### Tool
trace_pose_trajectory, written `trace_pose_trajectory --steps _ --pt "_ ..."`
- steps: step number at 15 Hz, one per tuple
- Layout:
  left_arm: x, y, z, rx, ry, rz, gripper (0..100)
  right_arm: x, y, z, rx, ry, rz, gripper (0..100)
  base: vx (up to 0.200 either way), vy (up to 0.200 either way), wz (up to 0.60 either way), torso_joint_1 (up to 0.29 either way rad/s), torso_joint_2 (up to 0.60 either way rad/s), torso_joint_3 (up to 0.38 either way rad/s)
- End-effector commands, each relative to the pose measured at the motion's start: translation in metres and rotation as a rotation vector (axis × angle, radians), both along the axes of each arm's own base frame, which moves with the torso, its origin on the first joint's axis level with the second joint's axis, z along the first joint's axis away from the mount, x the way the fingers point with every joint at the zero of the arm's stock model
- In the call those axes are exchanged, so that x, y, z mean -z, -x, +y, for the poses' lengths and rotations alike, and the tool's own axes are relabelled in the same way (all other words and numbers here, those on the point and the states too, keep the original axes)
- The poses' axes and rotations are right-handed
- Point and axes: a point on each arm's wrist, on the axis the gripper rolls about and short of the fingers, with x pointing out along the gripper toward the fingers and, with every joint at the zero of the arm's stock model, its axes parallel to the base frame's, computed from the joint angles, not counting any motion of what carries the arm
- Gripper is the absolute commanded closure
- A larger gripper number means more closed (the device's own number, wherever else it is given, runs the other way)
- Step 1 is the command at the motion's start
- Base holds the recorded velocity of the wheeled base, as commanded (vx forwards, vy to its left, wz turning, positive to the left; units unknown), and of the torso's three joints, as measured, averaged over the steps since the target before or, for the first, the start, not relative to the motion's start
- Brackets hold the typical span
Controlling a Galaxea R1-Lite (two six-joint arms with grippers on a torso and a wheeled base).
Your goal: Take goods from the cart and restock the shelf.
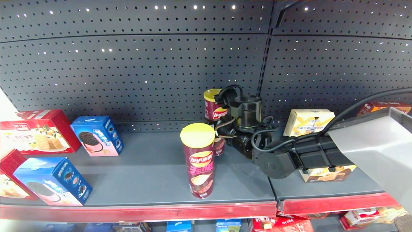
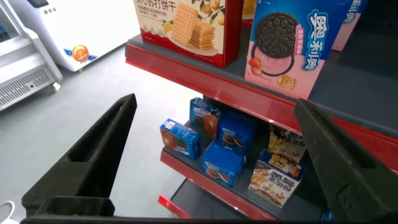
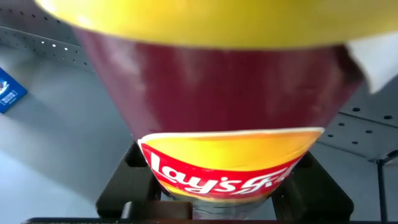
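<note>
**Risks, near to far.** The near can (image 1: 197,161) stands upright close to the shelf's red front edge (image 1: 138,211), just in front of the right pincer (image 1: 223,130). We judge that a pull-back along the wrong line would let the wrist clip this can and send it over the edge. Behind it, the far can (image 1: 216,109) is clasped about midway up its body by that pincer, whose fingers press against both sides of it, as the right wrist view confirms. The far can looks about upright, but the near can hides its base, so we cannot tell whether it rests on the shelf (image 1: 145,174). If it were let go above the surface or off plumb, so tall and narrow a can would likely topple, perhaps into its neighbour. The forearm also passes just in front of the yellow box (image 1: 307,121), which a sideways swing could shove.

**Pose.** The left pincer (image 2: 214,106) hangs out in front of the shelf's left end, fingers spread wide with nothing between them. The right arm lies in from the right, low over the shelf, with its wrist bent leftward to the far can. That can sits roughly mid-shelf, near the perforated back wall (image 1: 145,80).
</note>
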Motion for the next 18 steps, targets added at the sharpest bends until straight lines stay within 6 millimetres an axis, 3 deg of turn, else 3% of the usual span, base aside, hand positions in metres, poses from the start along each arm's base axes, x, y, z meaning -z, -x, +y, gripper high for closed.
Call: trace_pose_trajectory --steps 1,6,15,16,18 --pt "0.0 0.0 0.0 -0.002 0.001 0.001 0 0.001 -0.002 0.003 -0.001 -0.004 -0.002 100 0.0 0.0 0.0 0.0 0.0 0.0" --pt "0.0 0.0 0.0 -0.002 0.0 0.0 0 0.004 -0.012 0.013 -0.006 -0.025 -0.027 100 0.0 0.0 0.0 0.0 0.0 0.0" --pt "0.0 0.0 0.0 -0.002 0.0 0.0 0 0.015 -0.017 0.013 0.005 -0.005 -0.012 100 0.0 0.0 0.0 0.0 0.0 0.0" --pt "0.0 0.0 0.0 -0.002 0.0 0.0 0 0.016 -0.017 0.013 0.005 -0.003 -0.012 0 0.0 0.0 0.0 0.0 0.0 0.0" --pt "0.0 0.0 0.0 -0.002 0.001 0.001 0 0.019 -0.018 0.013 0.003 0.001 -0.005 0 0.0 0.0 0.0 0.0 0.0 0.0"
